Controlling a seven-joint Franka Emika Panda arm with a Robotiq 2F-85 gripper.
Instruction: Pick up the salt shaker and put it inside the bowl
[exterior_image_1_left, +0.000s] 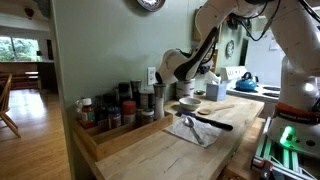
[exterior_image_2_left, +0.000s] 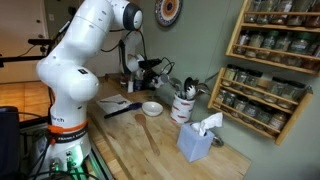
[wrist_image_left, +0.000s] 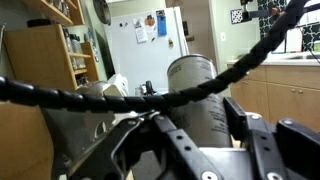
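Note:
In the wrist view a metal cylindrical salt shaker (wrist_image_left: 192, 80) stands between my gripper's (wrist_image_left: 186, 122) two black fingers, and the right pad is pressed on its side. A black cable crosses in front of it. In both exterior views the gripper (exterior_image_1_left: 190, 74) (exterior_image_2_left: 154, 70) hangs above the wooden counter with the shaker in it. The small pale bowl (exterior_image_1_left: 189, 102) (exterior_image_2_left: 152, 107) sits on the counter just below and a little in front of it.
A wooden tray of spice jars (exterior_image_1_left: 115, 112) stands by the wall. Utensils lie on a cloth (exterior_image_1_left: 200, 125). A white utensil holder (exterior_image_2_left: 183, 108), a wooden spoon (exterior_image_2_left: 148, 130) and a tissue box (exterior_image_2_left: 197, 141) are on the counter. A wall spice rack (exterior_image_2_left: 265, 60) hangs behind.

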